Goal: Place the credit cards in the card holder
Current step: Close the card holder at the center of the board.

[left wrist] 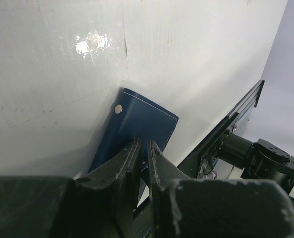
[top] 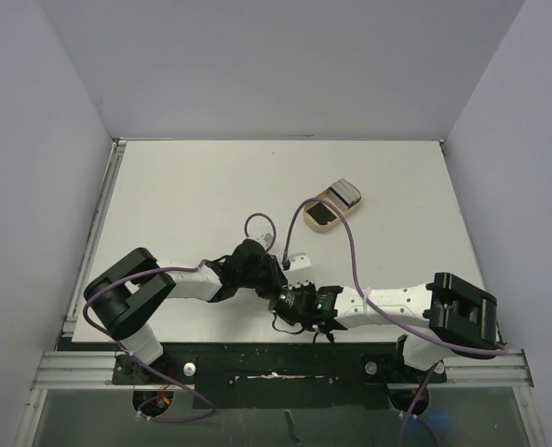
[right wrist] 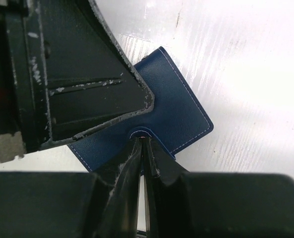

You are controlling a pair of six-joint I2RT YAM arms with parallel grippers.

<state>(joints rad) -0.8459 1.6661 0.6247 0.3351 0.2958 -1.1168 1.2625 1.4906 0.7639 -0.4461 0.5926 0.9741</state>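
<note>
The card holder [left wrist: 142, 121] is a dark navy wallet with white stitching and a silver snap, lying on the white table near the front edge. It also shows in the right wrist view [right wrist: 179, 106]. My left gripper [left wrist: 143, 147] is shut on one edge of it. My right gripper [right wrist: 143, 141] is shut on its rounded tab from the opposite side. In the top view the two grippers meet, left [top: 268, 279] and right [top: 287, 300], and hide the wallet. A black credit card [top: 320, 215] and a pale grey one [top: 346, 194] lie in the tan dish, far from both grippers.
The tan oval dish [top: 332, 225] sits at the table's middle right. Purple cables loop over both arms. The black front rail [left wrist: 221, 134] runs just beside the wallet. The left gripper's finger [right wrist: 87, 89] fills the upper left of the right wrist view.
</note>
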